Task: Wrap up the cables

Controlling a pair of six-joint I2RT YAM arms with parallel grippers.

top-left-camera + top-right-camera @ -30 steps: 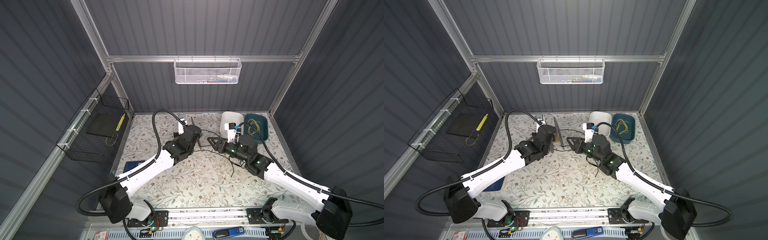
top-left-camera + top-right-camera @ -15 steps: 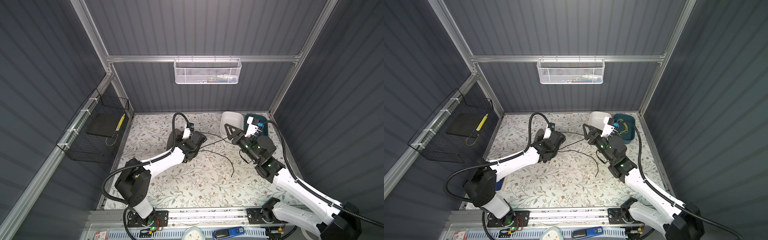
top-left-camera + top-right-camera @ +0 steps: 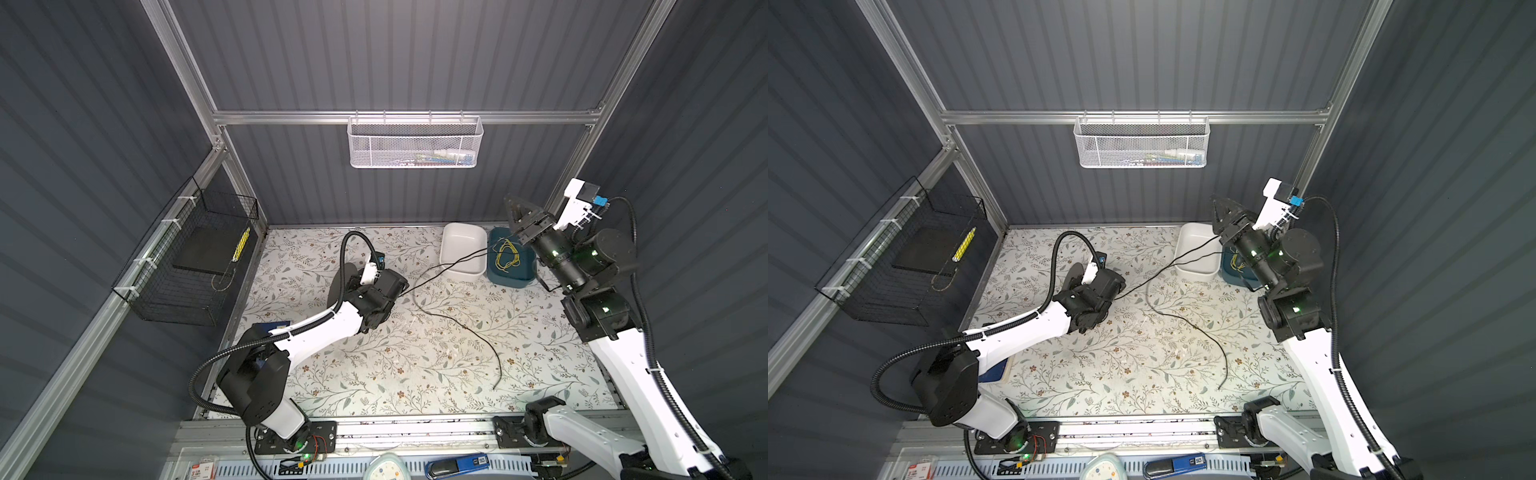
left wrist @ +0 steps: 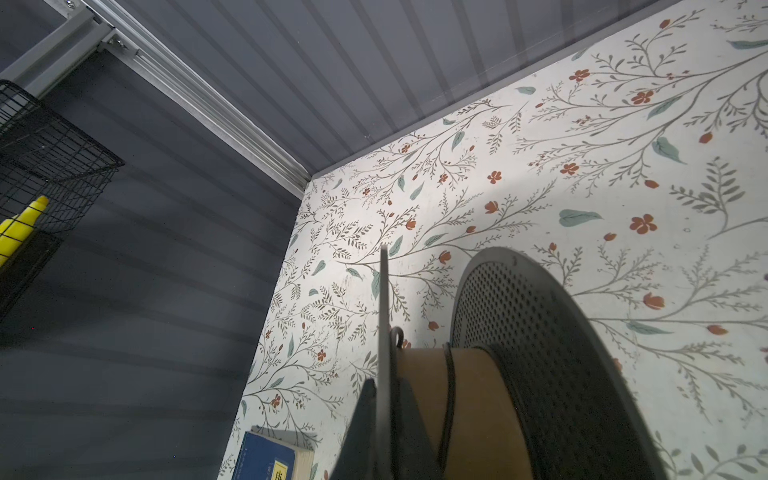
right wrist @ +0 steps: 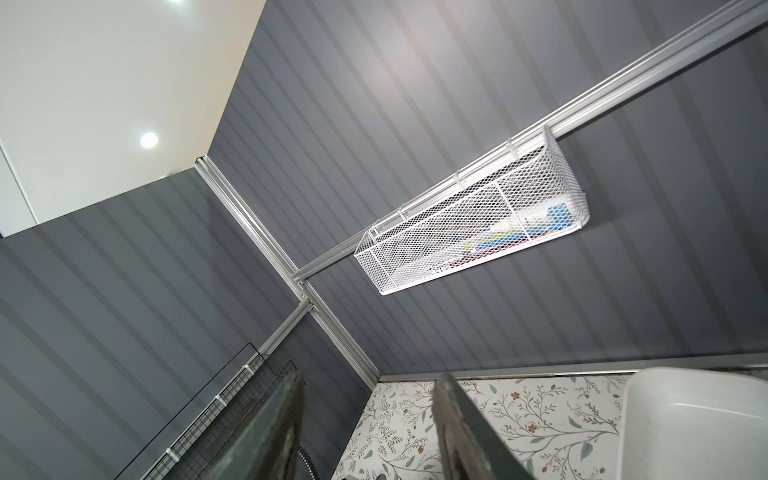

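Floral tabletop (image 3: 395, 374), grey slatted walls (image 3: 415, 62). Cable (image 3: 500, 370): slack across it, from spool (image 4: 540, 353) toward raised right gripper (image 5: 370, 395), jaws apart; contact there unclear. Left gripper (image 4: 384, 415) clamps spool flange. White tub (image 3: 463, 245), teal bin (image 3: 509, 278) behind.

the right gripper (image 5: 370, 399) sits at the bottom of the frame, dark fingers (image 5: 280, 419) apart. right of centre a white mesh basket (image 5: 469, 232) hangs from an aluminium rail (image 5: 623, 85). lower right, a white bin (image 5: 685, 436) stands on the floral tabletop (image 5: 540, 415).
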